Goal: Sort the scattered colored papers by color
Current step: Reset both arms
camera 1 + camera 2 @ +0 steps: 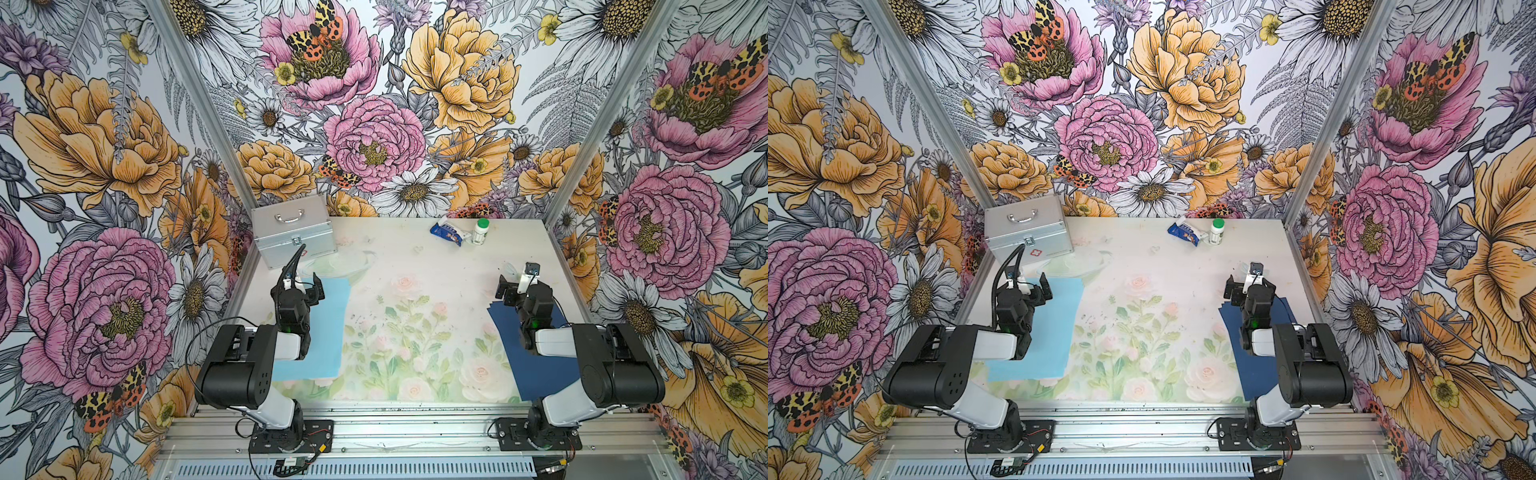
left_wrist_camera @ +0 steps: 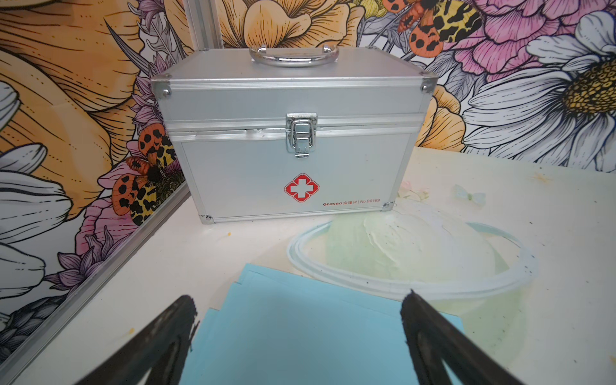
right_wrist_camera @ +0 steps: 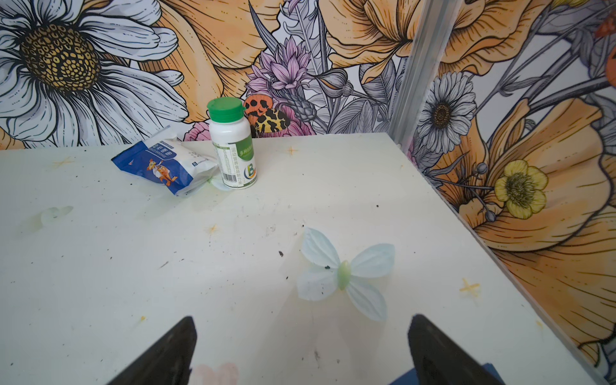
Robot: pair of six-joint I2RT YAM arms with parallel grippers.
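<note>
**Papers lie in two colour piles, both arms standing off empty**

Sorting looks finished or very near it, judging from how the sheets lie. The light blue papers (image 1: 322, 328) sit on the left side of the table (image 1: 415, 266), stacked loosely enough that the left wrist view shows several offset edges at the pile's far corner (image 2: 283, 320). The navy papers (image 1: 536, 374) rest on the right side, well apart from the light pile, with bare floral tabletop between them. At least two navy edges show near the far corner, so this too appears to be a stack, though how many sheets it holds cannot be told. No stray sheet shows in the middle or at the back.

Each pile lies under the arm on its own side, which suits a split where each arm serves one colour. The left gripper (image 1: 309, 286) hovers over the far end of the light pile with its jaws spread wide and nothing between them. The right gripper (image 1: 519, 282) hangs just past the far edge of the navy pile, over bare table, likewise spread and empty.

Clutter stays out of the way at the back: the silver case (image 1: 293, 230) in the left rear corner, latched shut, and the blue-and-white packet (image 1: 449, 235) touching the green-capped bottle (image 1: 481, 232) toward the right rear. None of these touches a sheet.

If anything is left to do, it would be squaring the fanned edges of the light pile.
</note>
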